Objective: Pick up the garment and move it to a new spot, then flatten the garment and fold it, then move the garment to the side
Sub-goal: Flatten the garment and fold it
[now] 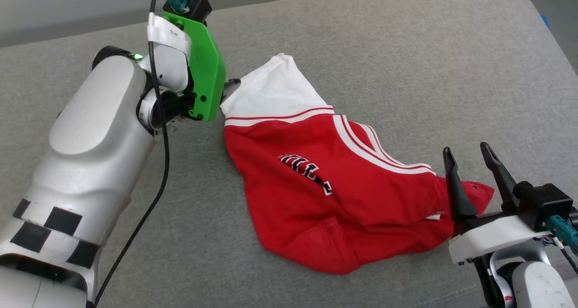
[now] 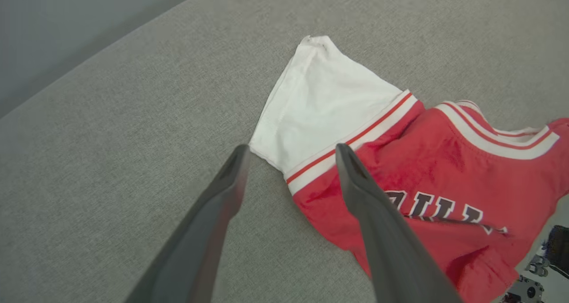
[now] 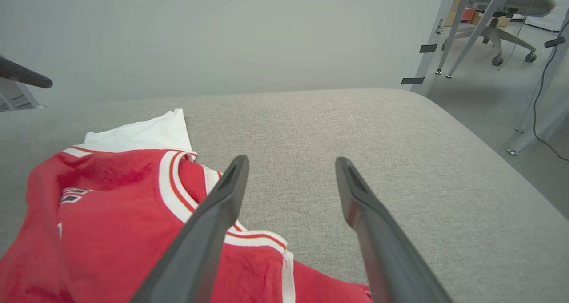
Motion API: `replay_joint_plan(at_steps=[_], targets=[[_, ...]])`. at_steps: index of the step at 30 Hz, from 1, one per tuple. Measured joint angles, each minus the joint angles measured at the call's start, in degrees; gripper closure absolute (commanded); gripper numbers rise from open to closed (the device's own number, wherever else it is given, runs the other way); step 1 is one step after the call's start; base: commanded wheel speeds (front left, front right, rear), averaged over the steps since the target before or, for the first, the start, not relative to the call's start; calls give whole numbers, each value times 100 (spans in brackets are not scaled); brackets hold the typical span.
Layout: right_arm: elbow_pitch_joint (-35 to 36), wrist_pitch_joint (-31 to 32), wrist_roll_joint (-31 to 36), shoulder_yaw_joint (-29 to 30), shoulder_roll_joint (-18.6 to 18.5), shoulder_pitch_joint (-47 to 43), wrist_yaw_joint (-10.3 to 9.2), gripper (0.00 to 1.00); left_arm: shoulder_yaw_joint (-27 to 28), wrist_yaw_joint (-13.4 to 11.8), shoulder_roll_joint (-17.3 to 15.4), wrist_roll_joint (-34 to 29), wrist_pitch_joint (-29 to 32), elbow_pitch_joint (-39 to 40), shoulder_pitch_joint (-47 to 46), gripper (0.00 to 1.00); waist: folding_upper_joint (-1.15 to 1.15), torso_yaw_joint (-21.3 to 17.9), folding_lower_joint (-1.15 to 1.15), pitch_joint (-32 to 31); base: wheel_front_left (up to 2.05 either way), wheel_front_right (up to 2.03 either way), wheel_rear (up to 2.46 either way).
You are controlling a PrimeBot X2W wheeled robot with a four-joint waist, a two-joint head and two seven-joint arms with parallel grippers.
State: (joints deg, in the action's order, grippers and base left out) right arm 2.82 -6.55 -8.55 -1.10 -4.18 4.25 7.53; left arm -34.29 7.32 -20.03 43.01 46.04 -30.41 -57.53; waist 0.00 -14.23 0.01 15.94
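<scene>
Here, at the left, the left gripper [image 2: 292, 149] is hanging with its jaws spread wide and holding nothing, its tips just at the left edge of the white sleeve [image 1: 271, 91]. The garment [image 1: 293, 204] is lying crumpled, lettering up, in the middle of the grey cushioned surface [image 1: 384, 37], sleeve pointing far-left. At the right, the right gripper [image 1: 466, 149] is hovering, jaws likewise apart and empty, over the garment's red right-hand corner.
</scene>
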Motion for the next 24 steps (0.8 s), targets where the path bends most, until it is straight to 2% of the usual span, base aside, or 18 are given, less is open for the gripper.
replay_joint_plan(at_steps=[3, 10, 16, 20, 22, 23, 24], targets=[[-118, -105, -4, -52, 16, 43, 0, 0, -8, -1, -35, 25, 193, -328, -141, 0, 0, -239, 0, 150, 0, 0, 0], [-315, -259, -12, -131, 47, 100, 0, 0, -81, -1, -130, -87, 83, -921, -277, 0, 0, -664, 0, 431, 0, 0, 0], [-361, -310, -12, -146, 63, 142, 0, 0, -353, -53, -202, -568, -450, -1280, -283, 0, 0, -831, 0, 588, 0, 0, 0], [-359, -328, -10, -149, 67, 182, 0, 0, -514, -48, -201, -575, -445, -1545, -279, 0, 0, -830, 0, 616, 0, 0, 0], [-353, -328, -8, -145, 67, 182, 0, 0, -586, -41, -183, -519, -374, -1561, -281, 69, 0, -803, 0, 610, 0, 0, 0], [-342, -328, -7, -136, 66, 182, 0, 0, -609, -40, -175, -508, -376, -1559, -281, 100, 0, -785, 0, 608, 0, 0, 0], [-326, -327, -4, -126, 66, 182, 0, 0, -622, -29, -162, -485, -410, -1568, -280, 100, 0, -762, -1, 608, 0, 0, 0]])
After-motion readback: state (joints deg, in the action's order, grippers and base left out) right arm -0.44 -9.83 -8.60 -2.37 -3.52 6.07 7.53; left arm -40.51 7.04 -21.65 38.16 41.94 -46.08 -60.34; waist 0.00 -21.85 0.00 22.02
